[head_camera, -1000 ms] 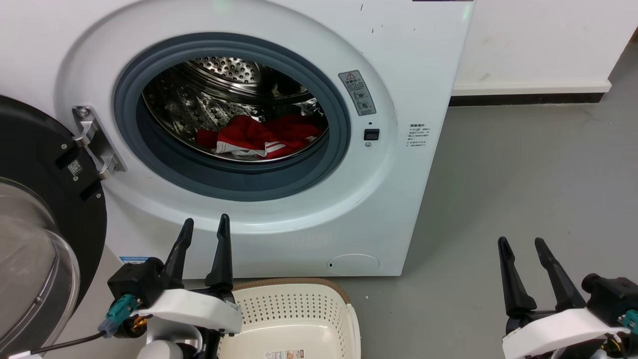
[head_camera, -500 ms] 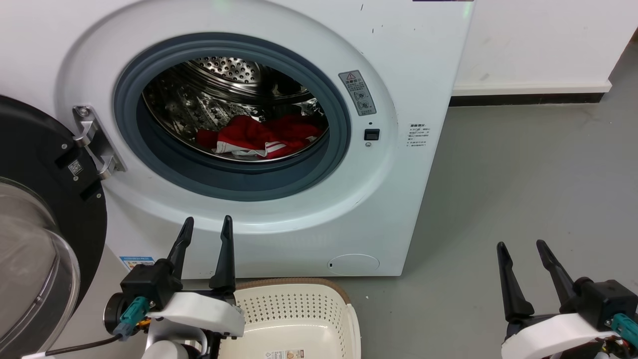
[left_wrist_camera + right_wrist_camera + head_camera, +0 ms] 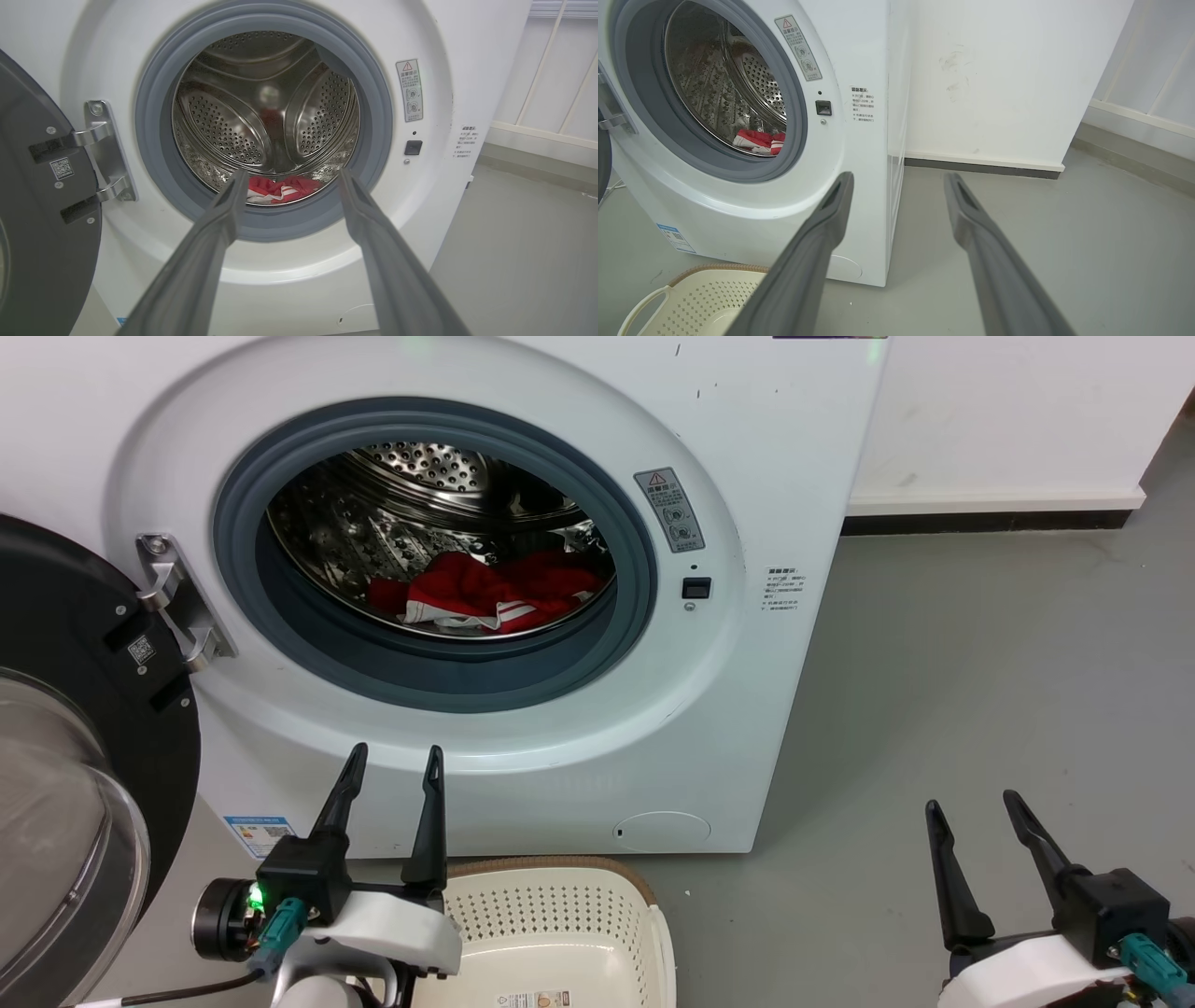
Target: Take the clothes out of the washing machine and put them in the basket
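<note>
A: Clothes loc?
B: Red clothes (image 3: 485, 590) w/ white stripe trim are seen lying at the bottom of the steel drum (image 3: 420, 467), inside the washing machine (image 3: 747, 429). Black-framed door (image 3: 56, 635) is swung open to the left.
A: Basket?
B: Basket (image 3: 560, 919) is set on the grey floor (image 3: 980, 663), just in front of the machine and below the porthole.
A: Left tool?
B: Left tool (image 3: 396, 753) is held released, fingers spread. It is positioned before the machine's lower front, at the basket's left edge. In the left wrist view it is pointed at the porthole, w/ the clothes framed between the fingers.
A: Right tool?
B: Right tool (image 3: 971, 803) is also released, fingers spread. It is held over the floor to the right of the machine, well apart from the clothes.
</note>
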Robot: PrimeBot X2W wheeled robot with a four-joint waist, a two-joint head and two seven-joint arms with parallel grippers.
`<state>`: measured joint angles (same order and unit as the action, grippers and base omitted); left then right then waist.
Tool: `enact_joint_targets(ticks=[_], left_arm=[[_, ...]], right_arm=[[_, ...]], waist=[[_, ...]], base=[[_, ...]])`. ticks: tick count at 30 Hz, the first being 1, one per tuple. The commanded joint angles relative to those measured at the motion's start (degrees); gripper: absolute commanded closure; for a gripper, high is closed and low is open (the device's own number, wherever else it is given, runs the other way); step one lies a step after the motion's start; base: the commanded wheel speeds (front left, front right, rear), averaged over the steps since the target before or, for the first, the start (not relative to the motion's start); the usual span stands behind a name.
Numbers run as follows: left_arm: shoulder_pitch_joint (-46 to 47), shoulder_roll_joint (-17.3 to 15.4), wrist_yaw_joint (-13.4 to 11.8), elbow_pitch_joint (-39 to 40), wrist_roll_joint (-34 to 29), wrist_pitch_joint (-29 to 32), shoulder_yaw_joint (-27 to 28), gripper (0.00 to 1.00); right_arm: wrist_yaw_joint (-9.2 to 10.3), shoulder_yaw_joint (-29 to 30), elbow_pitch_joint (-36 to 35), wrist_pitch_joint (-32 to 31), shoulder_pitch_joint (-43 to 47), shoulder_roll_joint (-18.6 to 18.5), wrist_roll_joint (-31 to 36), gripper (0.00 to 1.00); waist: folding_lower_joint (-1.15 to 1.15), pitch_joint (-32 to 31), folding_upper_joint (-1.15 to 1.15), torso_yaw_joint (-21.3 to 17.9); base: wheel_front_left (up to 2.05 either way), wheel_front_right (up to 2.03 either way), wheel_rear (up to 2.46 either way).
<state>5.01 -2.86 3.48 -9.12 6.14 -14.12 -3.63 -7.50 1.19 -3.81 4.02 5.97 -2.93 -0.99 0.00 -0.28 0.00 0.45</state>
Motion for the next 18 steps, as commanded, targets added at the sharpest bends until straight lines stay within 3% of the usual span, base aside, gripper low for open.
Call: enact_joint_targets(ticks=[1, 9, 18], left_arm=[[0.28, -0.07, -0.17, -0.01, -1.07, -0.39, -0.24, 0.00], [0.27, -0.06, -0.41, -0.40, -3.99, -1.22, -0.36, 0.00], [0.28, -0.05, -0.44, -0.98, -2.72, -1.10, -0.09, 0.00]], right_arm=[[0.02, 0.01, -0.55, 0.17, 0.55, 0.08, 1.00, 0.00], [0.03, -0.06, -1.12, 0.29, 1.22, 0.09, 4.26, 0.00], [0.03, 0.15, -0.66, -0.22, 1.00, 0.09, 3.17, 0.00]], waist=[[0.00, -0.01, 0.00, 0.01], [0.00, 0.00, 0.00, 0.07], [0.00, 0.13, 0.00, 0.17]], base=[[0.00, 0.00, 0.00], [0.00, 0.00, 0.00], [0.00, 0.00, 0.00]])
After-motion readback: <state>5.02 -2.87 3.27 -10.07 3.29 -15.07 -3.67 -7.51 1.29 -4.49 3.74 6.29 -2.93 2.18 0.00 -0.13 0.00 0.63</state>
